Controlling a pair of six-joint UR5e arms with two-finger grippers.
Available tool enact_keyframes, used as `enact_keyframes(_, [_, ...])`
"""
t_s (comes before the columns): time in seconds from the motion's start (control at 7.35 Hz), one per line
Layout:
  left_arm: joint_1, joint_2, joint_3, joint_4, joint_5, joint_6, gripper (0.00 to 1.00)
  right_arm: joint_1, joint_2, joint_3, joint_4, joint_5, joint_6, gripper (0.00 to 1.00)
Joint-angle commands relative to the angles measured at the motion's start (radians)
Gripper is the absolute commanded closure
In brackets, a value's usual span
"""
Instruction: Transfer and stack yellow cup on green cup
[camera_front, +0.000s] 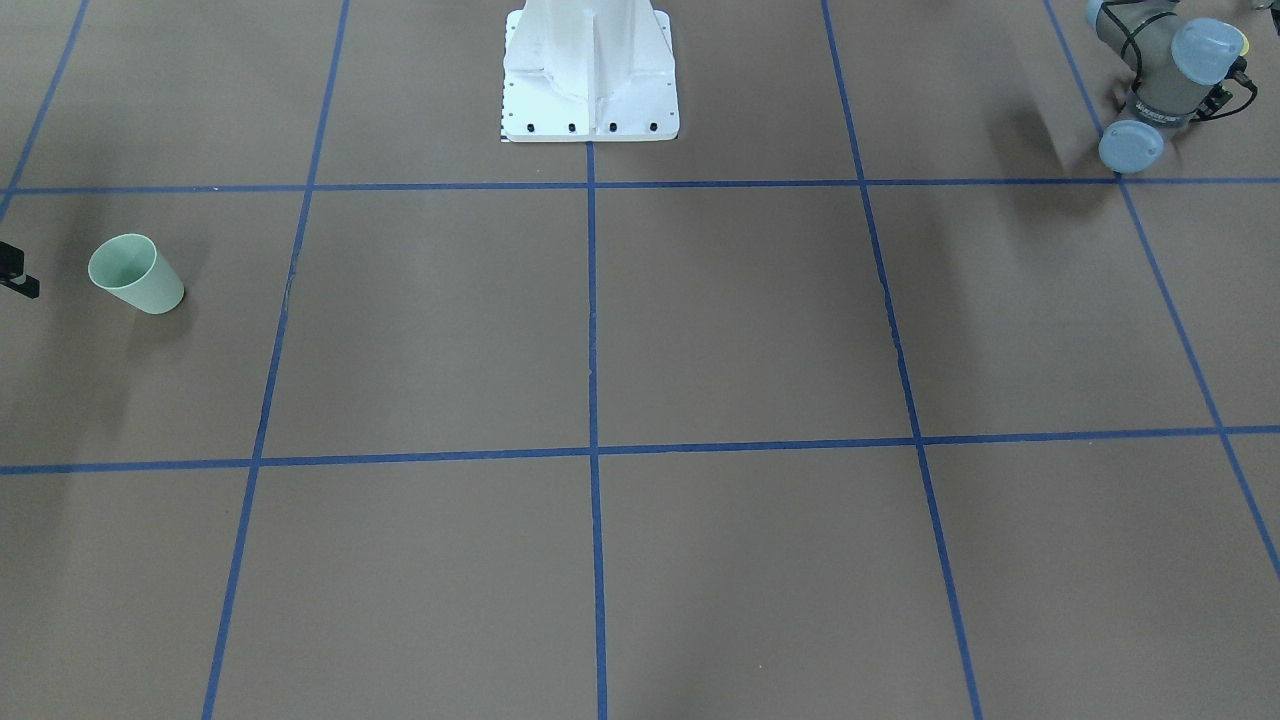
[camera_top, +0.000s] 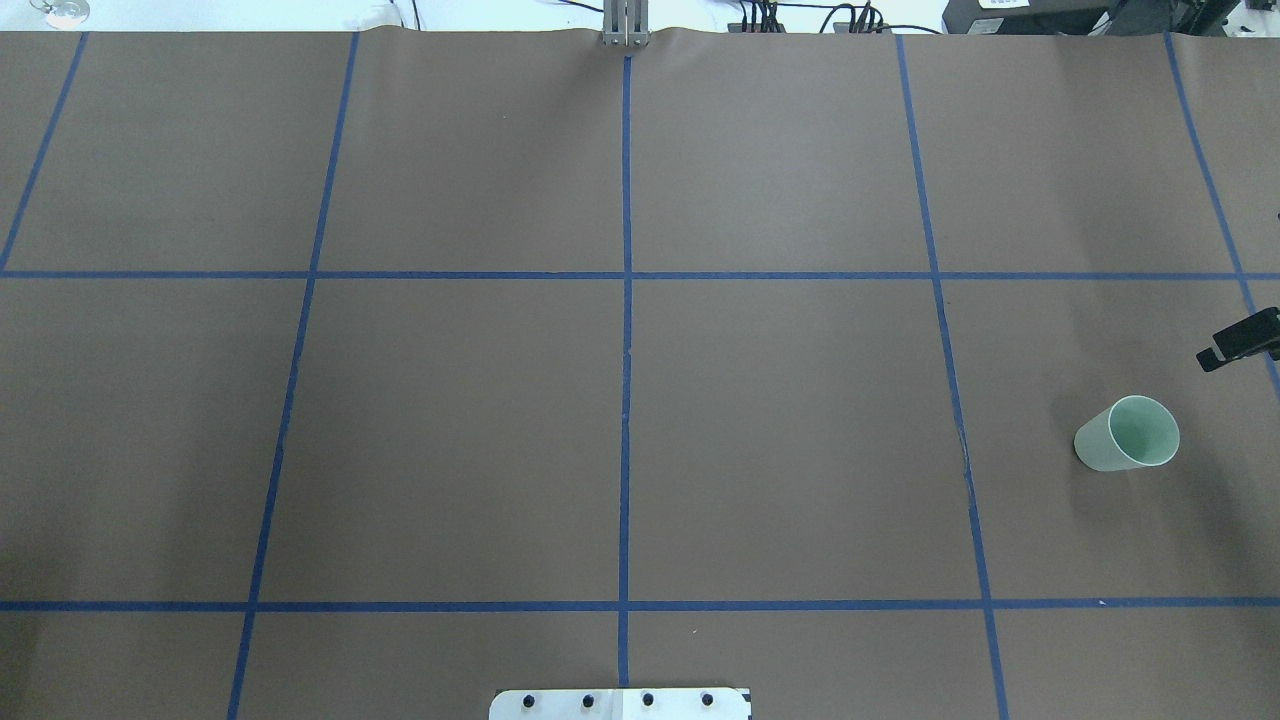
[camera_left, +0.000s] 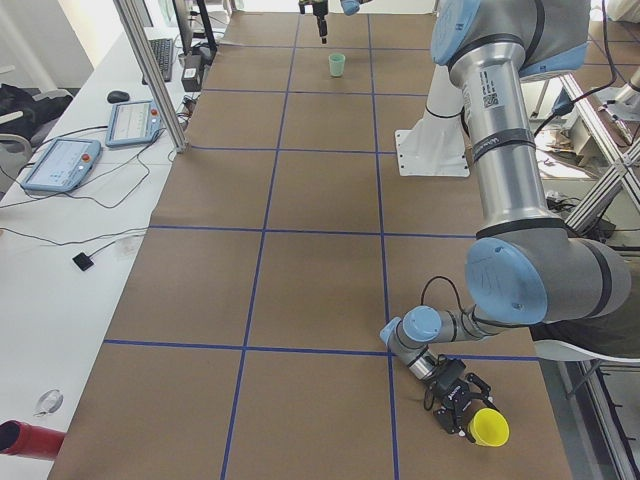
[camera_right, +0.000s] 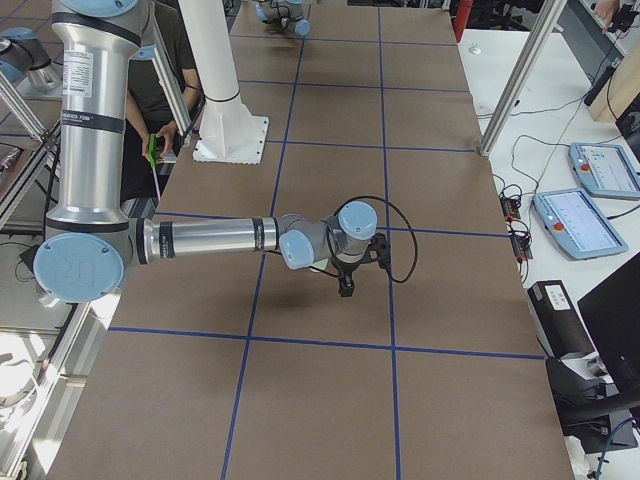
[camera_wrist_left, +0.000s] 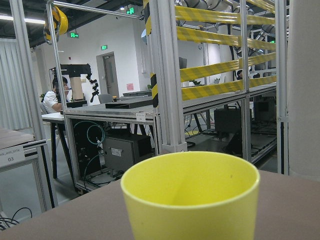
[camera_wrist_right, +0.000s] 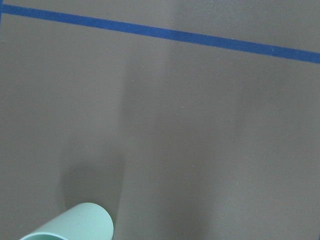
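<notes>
The green cup (camera_top: 1128, 435) stands upright and open on the brown table at the right side of the overhead view. It also shows in the front view (camera_front: 135, 273), the left side view (camera_left: 337, 64) and the right wrist view (camera_wrist_right: 75, 222). My right gripper (camera_top: 1238, 340) hangs just beyond the cup, partly cut off by the edge; it is open. The yellow cup (camera_left: 488, 427) sits at the table's left end. It fills the lower middle of the left wrist view (camera_wrist_left: 190, 195). My left gripper (camera_left: 460, 403) is right against it, and its grip is unclear.
The white robot base (camera_front: 590, 80) stands at the middle of the table's robot side. Blue tape lines (camera_top: 625, 400) divide the brown table. Teach pendants (camera_left: 60, 165) and cables lie on the white bench beside the table. A seated person (camera_right: 165, 100) is behind the robot.
</notes>
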Motion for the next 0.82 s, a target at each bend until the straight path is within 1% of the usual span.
enact_keyframes(0.0, [0.006, 0.002, 0.027, 0.000, -0.002, 0.002, 0.01, 0.000, 0.000, 0.001, 0.000, 0.002, 0.001, 0.00])
enact_keyframes(0.14, [0.008, 0.005, 0.030, 0.000, -0.002, 0.002, 0.01, 0.000, 0.000, 0.001, 0.000, 0.001, 0.001, 0.00])
enact_keyframes(0.27, [0.009, 0.005, 0.028, 0.002, -0.002, 0.000, 0.11, 0.000, 0.000, 0.001, 0.000, 0.001, 0.001, 0.00])
enact_keyframes(0.41, [0.012, 0.007, 0.028, 0.002, -0.002, 0.000, 0.42, 0.000, 0.000, 0.001, 0.000, 0.001, 0.001, 0.00])
enact_keyframes(0.54, [0.014, 0.011, 0.028, 0.003, 0.001, 0.006, 0.66, 0.000, 0.000, 0.001, 0.000, 0.001, 0.001, 0.00])
enact_keyframes(0.68, [0.018, 0.035, 0.030, -0.001, 0.008, 0.015, 0.67, 0.000, 0.000, 0.006, 0.000, 0.001, 0.001, 0.00])
